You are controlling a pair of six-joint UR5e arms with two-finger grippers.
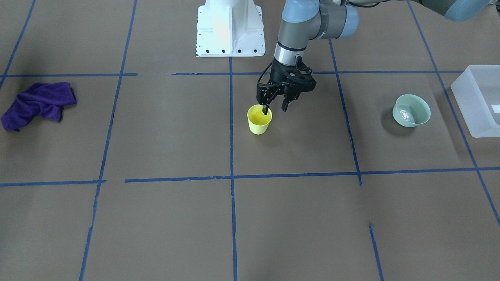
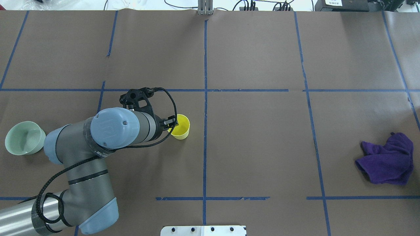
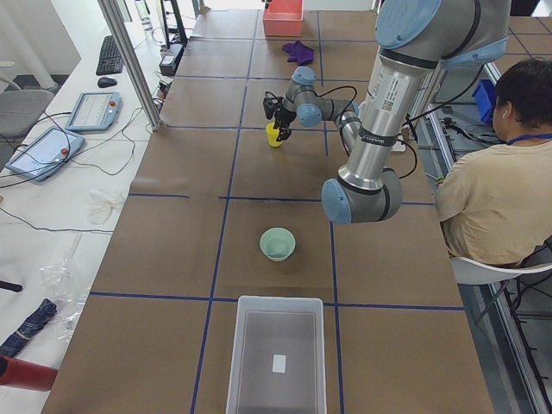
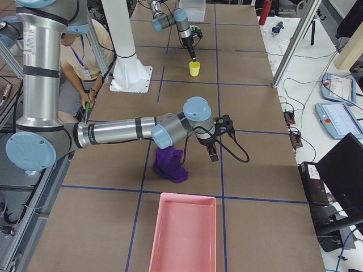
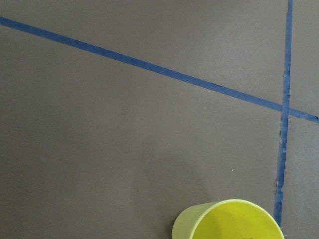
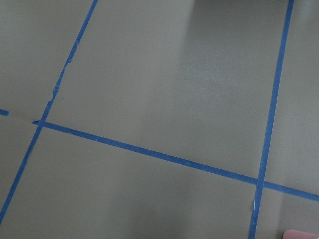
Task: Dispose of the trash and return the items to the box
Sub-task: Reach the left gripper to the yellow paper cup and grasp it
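**At the cup's rim: left gripper straddled the wall, nothing yet clamped**

Over the yellow cup point(image 1: 259, 121), the left gripper point(image 1: 275, 108) hung with its jaws apart. One finger dipped inside the mouth and the other sat outside the wall. That straddle looked meant for a pinch on the thin rim, which suited an upright, open cup.

The cup stood on the table near the middle tape line. The mint-green bowl point(image 1: 411, 111) sat between it and the frosted box point(image 1: 465, 109), both toward the robot's left end, so the carry looked short.

The right gripper point(image 4: 212, 156) showed only in the right-side view, just beside the purple cloth point(image 4: 169, 164) and near a pink tray point(image 4: 184, 238). Whether it was parted or closed could not be told.

The bowl's floor bore a white emblem and the box's floor a small white label, both too small to read.
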